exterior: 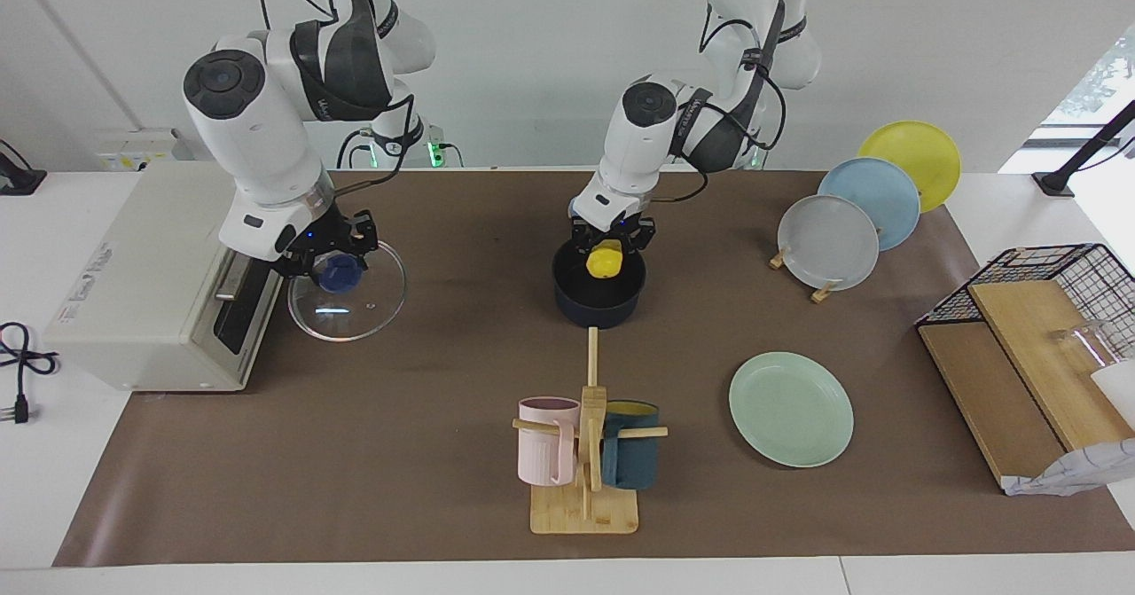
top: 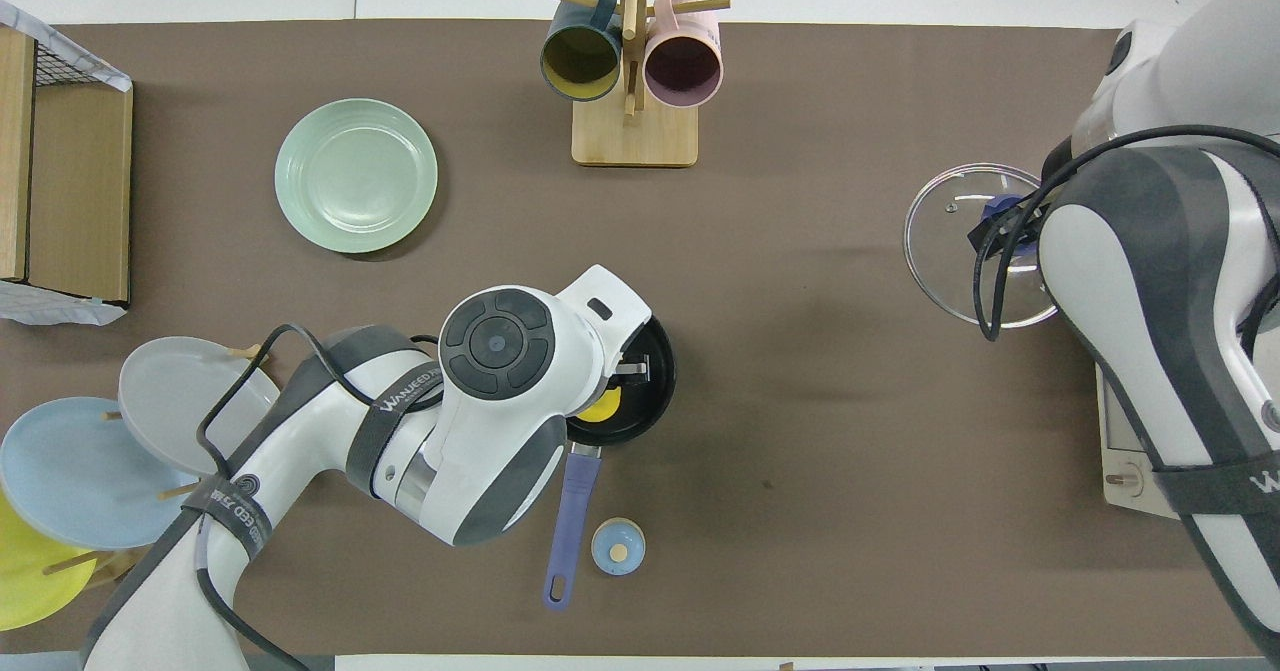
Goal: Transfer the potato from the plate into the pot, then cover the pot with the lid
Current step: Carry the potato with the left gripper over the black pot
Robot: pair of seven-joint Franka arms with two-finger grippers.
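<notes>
The yellow potato [exterior: 606,262] hangs in the mouth of the dark navy pot [exterior: 598,307], with my left gripper [exterior: 610,247] shut on it from above. In the overhead view the left arm covers most of the pot [top: 657,376], and only a slice of the potato [top: 601,407] shows. The mint-green plate [exterior: 790,409] lies empty toward the left arm's end, farther from the robots than the pot. My right gripper [exterior: 336,262] is shut on the blue knob of the glass lid [exterior: 350,309], beside the white appliance.
A mug rack [exterior: 585,457] with two mugs stands farther from the robots than the pot. A small blue bell [top: 618,547] sits beside the pot's handle [top: 570,511]. Upright plates on a wooden rack [exterior: 829,242], a wire basket [exterior: 1055,267] and a white appliance [exterior: 151,276] line the table's ends.
</notes>
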